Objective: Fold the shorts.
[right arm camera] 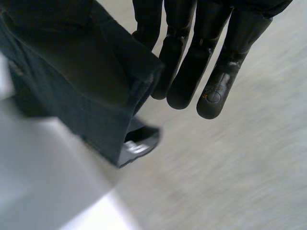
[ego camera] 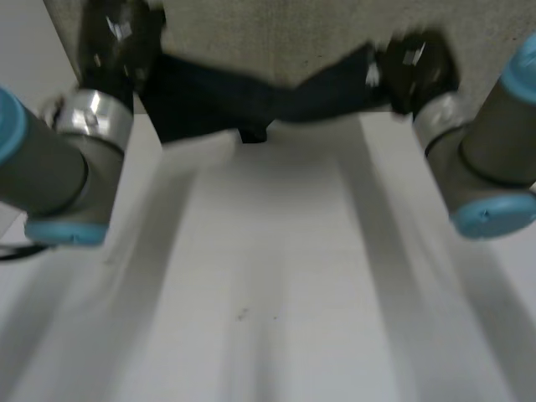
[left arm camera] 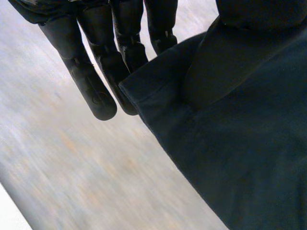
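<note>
The dark navy shorts (ego camera: 251,92) hang stretched between my two hands past the table's far edge. My left hand (ego camera: 117,42) holds the shorts' left end and my right hand (ego camera: 414,67) the right end. In the left wrist view the left hand (left arm camera: 96,81) keeps straight fingers against a hemmed corner of the shorts (left arm camera: 230,143), with the thumb on top of the cloth. My right hand (right arm camera: 211,62) likewise has straight fingers pinching an edge of the shorts (right arm camera: 72,72). A white label (right arm camera: 136,148) shows at the hanging lower corner.
The white table (ego camera: 276,276) spreads out in front of me, its far edge just under the shorts. Grey speckled floor (ego camera: 276,33) lies beyond it. Both grey arms flank the table's far end.
</note>
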You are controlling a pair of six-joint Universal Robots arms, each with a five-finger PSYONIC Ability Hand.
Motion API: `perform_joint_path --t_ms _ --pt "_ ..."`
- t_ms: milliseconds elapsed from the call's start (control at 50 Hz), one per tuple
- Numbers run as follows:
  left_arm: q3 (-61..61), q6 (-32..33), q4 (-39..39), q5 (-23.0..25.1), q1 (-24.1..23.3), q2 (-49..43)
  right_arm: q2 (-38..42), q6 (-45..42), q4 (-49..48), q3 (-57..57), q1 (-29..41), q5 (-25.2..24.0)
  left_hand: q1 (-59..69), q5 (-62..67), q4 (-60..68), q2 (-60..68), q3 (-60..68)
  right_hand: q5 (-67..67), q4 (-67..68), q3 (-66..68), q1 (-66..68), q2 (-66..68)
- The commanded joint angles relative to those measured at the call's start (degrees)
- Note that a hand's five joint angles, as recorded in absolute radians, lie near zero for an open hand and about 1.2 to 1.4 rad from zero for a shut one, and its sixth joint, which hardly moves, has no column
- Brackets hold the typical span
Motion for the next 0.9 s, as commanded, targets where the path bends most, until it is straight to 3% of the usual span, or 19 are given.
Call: perform_joint_path --t_ms 20,160,320,460,540,640,760,900 --pt "-10.49 -0.05 -5.84 0.18 -0.51 -5.77 7.87 -0.47 6.79 7.14 -0.35 -1.6 15.41 13.27 11.57 11.56 11.76 13.77 11.75 12.27 24.49 13.23" --pt "-16.21 0.39 -14.37 0.18 -2.89 -6.93 6.04 -0.56 8.99 15.49 -0.62 -2.04 15.41 13.27 11.57 11.56 11.76 13.77 11.75 12.27 24.49 13.23" --pt "-22.45 0.74 -26.84 0.01 -2.27 4.32 -3.28 -1.52 14.79 24.37 -1.23 -4.85 15.41 13.27 11.57 11.56 11.76 13.77 11.75 12.27 24.49 13.23" --pt "-27.98 3.54 -44.24 0.09 -2.54 14.51 -10.84 -15.3 33.49 30.96 -5.54 -7.75 15.41 13.27 11.57 11.56 11.76 13.77 11.75 12.27 24.49 13.23" --pt "-29.83 12.41 -50.32 0.09 -2.63 16.98 -13.21 -23.22 44.31 33.08 -8.17 -8.01 15.41 13.27 11.57 11.56 11.76 13.77 11.75 12.27 24.49 13.23" --pt "-26.15 20.07 -43.31 0.09 -1.92 15.06 -13.39 -17.89 38.19 29.22 -9.76 -8.72 15.41 13.27 11.57 11.56 11.76 13.77 11.75 12.27 24.49 13.23" --pt "-15.7 20.16 -24.16 -0.08 -2.54 4.52 -12.34 -4.44 30.8 24.64 -10.02 -8.45 15.41 13.27 11.57 11.56 11.76 13.77 11.75 12.27 24.49 13.23" --pt "-1.46 20.43 -9.99 0.01 -4.38 -10.95 -7.86 -0.82 21.14 22.62 -9.32 -5.91 15.41 13.27 11.57 11.56 11.76 13.77 11.75 12.27 24.49 13.23"
